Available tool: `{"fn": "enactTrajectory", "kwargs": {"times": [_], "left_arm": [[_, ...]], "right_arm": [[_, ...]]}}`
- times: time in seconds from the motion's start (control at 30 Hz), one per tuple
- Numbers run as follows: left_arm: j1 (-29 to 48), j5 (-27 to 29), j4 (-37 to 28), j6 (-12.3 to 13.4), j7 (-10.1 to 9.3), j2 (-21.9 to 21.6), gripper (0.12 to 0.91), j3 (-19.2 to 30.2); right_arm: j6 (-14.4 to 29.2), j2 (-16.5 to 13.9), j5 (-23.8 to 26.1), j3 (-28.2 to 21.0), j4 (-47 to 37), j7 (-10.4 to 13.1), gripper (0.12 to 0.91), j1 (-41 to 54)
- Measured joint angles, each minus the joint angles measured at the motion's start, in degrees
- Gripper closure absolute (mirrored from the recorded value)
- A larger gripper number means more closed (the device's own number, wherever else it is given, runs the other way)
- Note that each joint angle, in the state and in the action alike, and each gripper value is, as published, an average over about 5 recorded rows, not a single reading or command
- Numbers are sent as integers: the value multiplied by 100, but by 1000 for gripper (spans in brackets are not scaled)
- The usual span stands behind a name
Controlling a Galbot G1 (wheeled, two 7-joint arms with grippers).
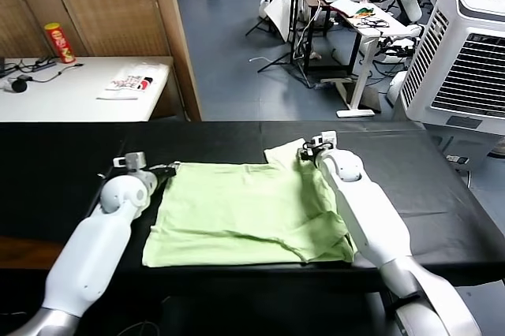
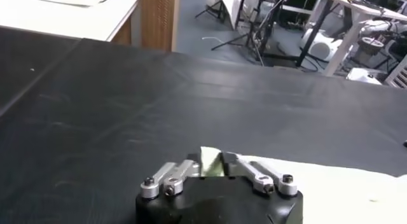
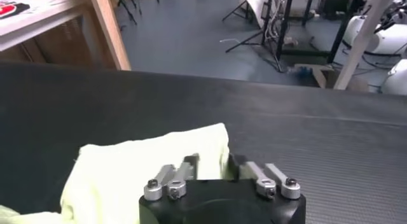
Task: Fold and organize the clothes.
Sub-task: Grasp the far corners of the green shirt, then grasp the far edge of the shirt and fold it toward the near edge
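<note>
The clothes are one pale light-green T-shirt (image 1: 245,210), lying mostly flat on the black table (image 1: 71,154), with one sleeve folded over near my right arm. My left gripper (image 1: 163,170) sits at the shirt's far left corner. The left wrist view shows that gripper (image 2: 211,161) closing on a small peak of the green T-shirt (image 2: 331,181). My right gripper (image 1: 309,151) is at the far right corner by the sleeve. In the right wrist view it (image 3: 213,161) is closing on the edge of the T-shirt (image 3: 140,168).
A white side table (image 1: 79,99) at the back left carries a red can (image 1: 59,42) and a white red-printed folded item (image 1: 130,82). A wooden partition (image 1: 170,28) stands behind it. A white air cooler (image 1: 461,60) stands off the table's right end.
</note>
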State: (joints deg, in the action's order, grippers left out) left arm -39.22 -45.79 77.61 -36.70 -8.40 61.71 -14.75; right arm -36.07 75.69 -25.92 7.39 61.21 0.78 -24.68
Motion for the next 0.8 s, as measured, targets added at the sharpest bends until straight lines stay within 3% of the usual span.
{"fn": "enactTrajectory", "kwargs": {"times": [0.2, 0.37, 0.8], "left_arm": [[-21, 2, 73, 70, 0, -6, 903, -7], [-111, -34, 304, 95, -34, -113, 903, -50], [-1074, -247, 1885, 113, -176, -627, 903, -502]], "right_arm": [[37, -117, -126, 124, 246, -29, 902, -130], [-56, -360, -520, 225, 735, 4, 903, -328], [-455, -1463, -1547, 555, 2679, 155, 903, -1275]]}}
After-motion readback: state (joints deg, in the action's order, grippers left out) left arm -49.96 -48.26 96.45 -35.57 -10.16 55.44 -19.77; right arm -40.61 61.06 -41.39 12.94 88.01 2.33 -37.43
